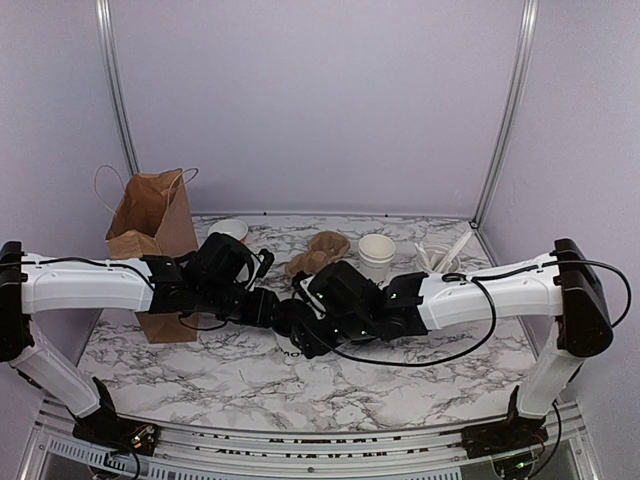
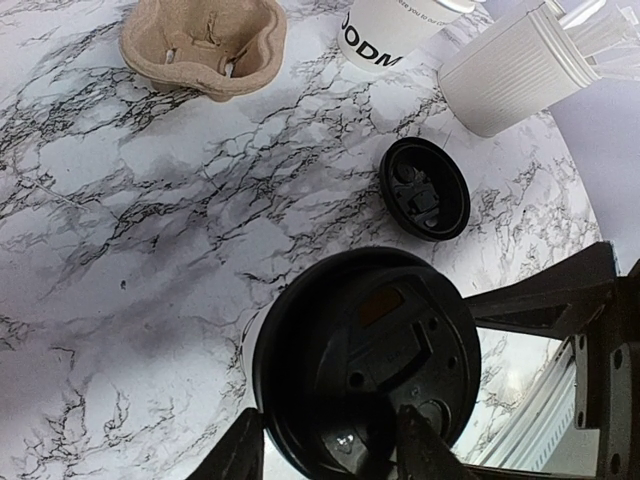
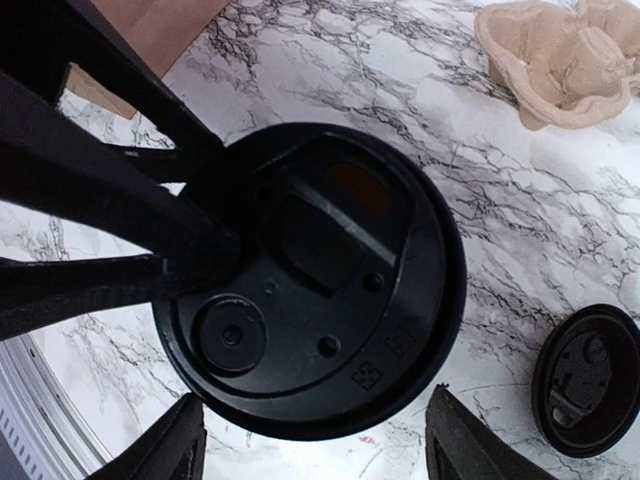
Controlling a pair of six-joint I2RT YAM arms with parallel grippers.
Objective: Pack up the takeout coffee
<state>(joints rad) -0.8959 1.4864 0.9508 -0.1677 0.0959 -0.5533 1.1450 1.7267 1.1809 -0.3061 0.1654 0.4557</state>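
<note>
- Marble table (image 1: 200, 370) under lavender walls, both arms reaching in to meet at mid-table.
- Left claw (image 2: 330, 428) is part open at the near rim of the black lid (image 3: 310, 280); its two fingers run in from the left of the right wrist view and bear on the lid's edge.
- Right claw (image 3: 315, 430) hangs over the same lid, jaws wide apart, one finger on each side of it, a sliver of pale surface showing between each finger and the rim.
- Cup (image 1: 289, 349) sits right beneath the two claws: only a patch of white with dark lettering peeks out. Whether the lid is seated on it, I cannot tell.
- Spare lid (image 2: 425, 188) lies flat on the marble, near the other one but apart from it.
- Behind it: a cup stack (image 1: 377, 250) and, just beside that, a utensil tub (image 1: 440, 260).
- Pulp carrier (image 1: 318, 250) rests at centre back.
- Brown bag (image 1: 150, 225) stands upright, far left, behind the left arm.
</note>
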